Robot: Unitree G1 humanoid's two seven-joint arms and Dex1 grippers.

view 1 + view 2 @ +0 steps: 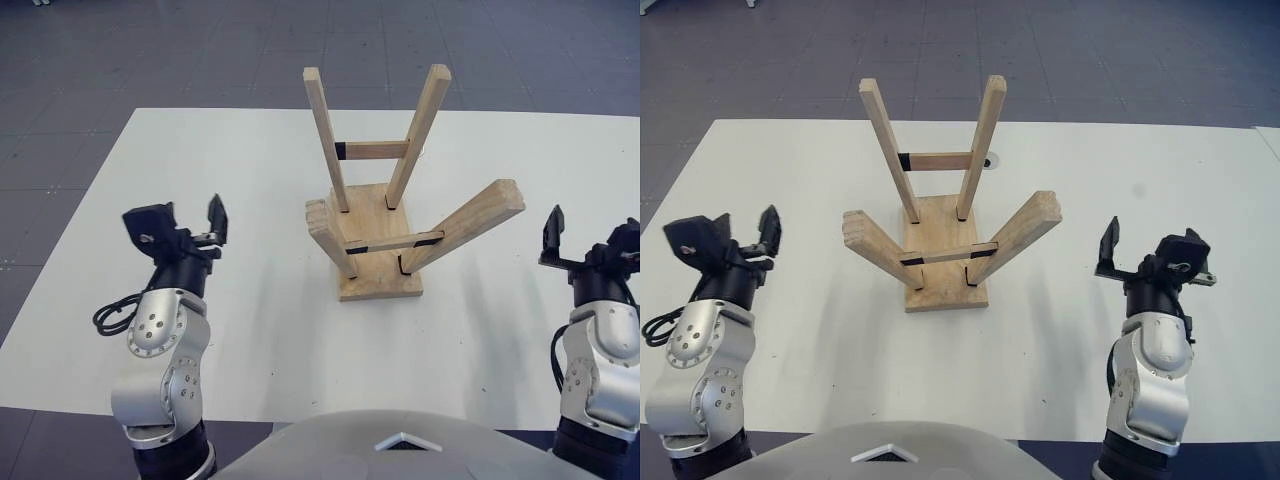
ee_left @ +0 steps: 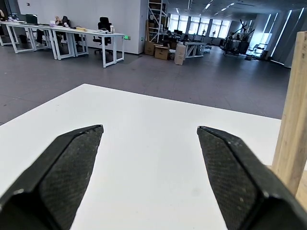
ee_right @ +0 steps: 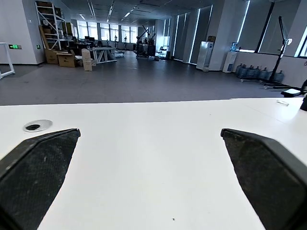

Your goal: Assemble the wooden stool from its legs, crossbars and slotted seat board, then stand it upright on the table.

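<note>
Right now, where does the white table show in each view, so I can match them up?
Left eye view: table spans the middle, the upside-down stool right of centre.
Right eye view: the same, stool slightly left of centre.
Left wrist view: stretches ahead past the open left fingers, a stool leg close by.
Right wrist view: stretches ahead past the open right fingers.
Shared landmark: the table's far edge against the grey floor.
</note>
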